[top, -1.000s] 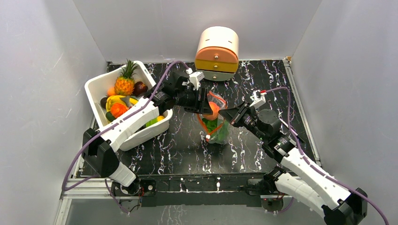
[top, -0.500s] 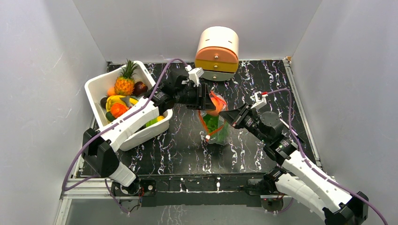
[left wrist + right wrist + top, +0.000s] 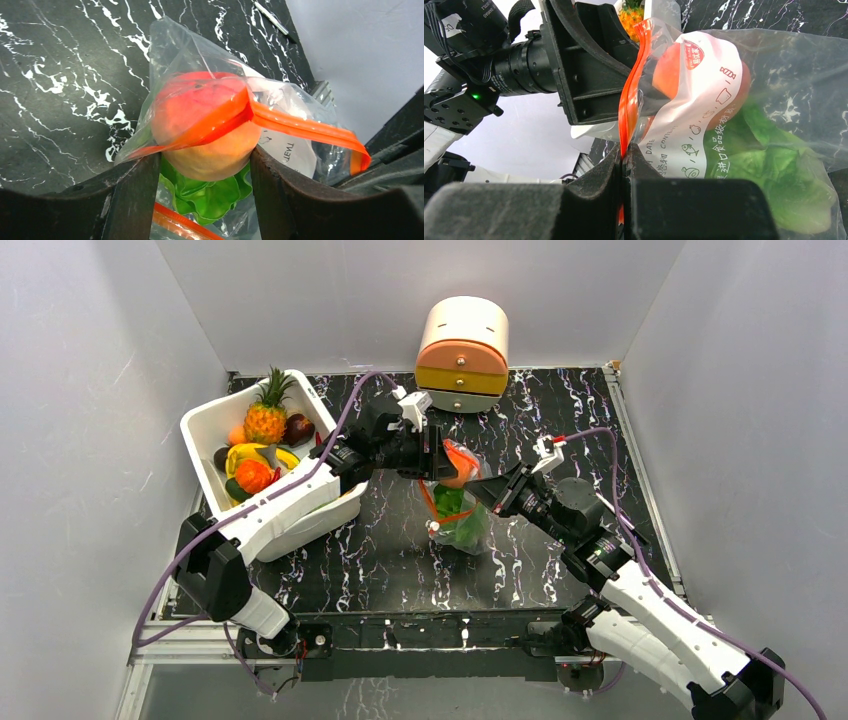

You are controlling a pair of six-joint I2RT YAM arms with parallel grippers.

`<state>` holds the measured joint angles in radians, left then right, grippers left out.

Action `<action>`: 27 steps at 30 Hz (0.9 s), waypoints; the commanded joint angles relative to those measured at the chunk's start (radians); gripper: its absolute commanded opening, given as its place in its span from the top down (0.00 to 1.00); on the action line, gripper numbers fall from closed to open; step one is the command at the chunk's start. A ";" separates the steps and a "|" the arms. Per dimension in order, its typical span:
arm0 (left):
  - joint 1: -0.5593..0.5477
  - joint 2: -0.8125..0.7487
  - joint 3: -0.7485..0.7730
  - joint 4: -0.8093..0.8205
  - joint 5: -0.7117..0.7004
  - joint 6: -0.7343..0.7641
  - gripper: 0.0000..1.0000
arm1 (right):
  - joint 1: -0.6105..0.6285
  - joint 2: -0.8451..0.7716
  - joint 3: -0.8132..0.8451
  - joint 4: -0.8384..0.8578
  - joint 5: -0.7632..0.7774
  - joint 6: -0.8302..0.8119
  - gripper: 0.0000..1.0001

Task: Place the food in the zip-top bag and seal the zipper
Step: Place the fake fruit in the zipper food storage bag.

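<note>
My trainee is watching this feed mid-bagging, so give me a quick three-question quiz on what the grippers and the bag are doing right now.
1. True or false: the right gripper is pinched shut on the zipper.
2. What does the left gripper hold? A pineapple; B orange fruit; C nothing.
3. Fill in: the green item inside the zip-top bag is the ____.
Key: 1 true; 2 B; 3 cabbage.

The orange fruit point(image 3: 202, 157) partly hides the green cabbage point(image 3: 210, 194).
</note>
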<state>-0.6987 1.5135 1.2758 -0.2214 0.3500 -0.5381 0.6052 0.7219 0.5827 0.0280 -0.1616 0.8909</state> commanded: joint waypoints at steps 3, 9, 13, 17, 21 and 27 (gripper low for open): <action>-0.008 -0.027 0.049 -0.056 -0.106 0.031 0.39 | -0.004 -0.013 0.038 0.057 -0.016 -0.022 1.00; -0.007 -0.040 0.090 -0.067 0.057 -0.012 0.21 | -0.004 -0.014 0.040 0.055 -0.012 -0.015 1.00; -0.007 -0.084 0.097 -0.088 0.040 -0.007 0.20 | -0.004 -0.030 0.039 0.048 0.017 -0.006 1.00; -0.007 -0.117 0.144 -0.163 -0.045 0.027 0.23 | -0.004 -0.050 0.066 0.018 0.051 -0.011 1.00; -0.007 -0.131 0.210 -0.289 -0.230 0.074 0.23 | -0.004 -0.076 0.102 -0.034 0.112 0.008 1.00; -0.007 -0.114 0.206 -0.381 -0.285 0.157 0.30 | -0.005 -0.087 0.118 -0.063 0.103 0.032 1.00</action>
<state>-0.7036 1.4105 1.4742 -0.4976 0.1177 -0.4591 0.6056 0.6502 0.6361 -0.0719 -0.0734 0.9001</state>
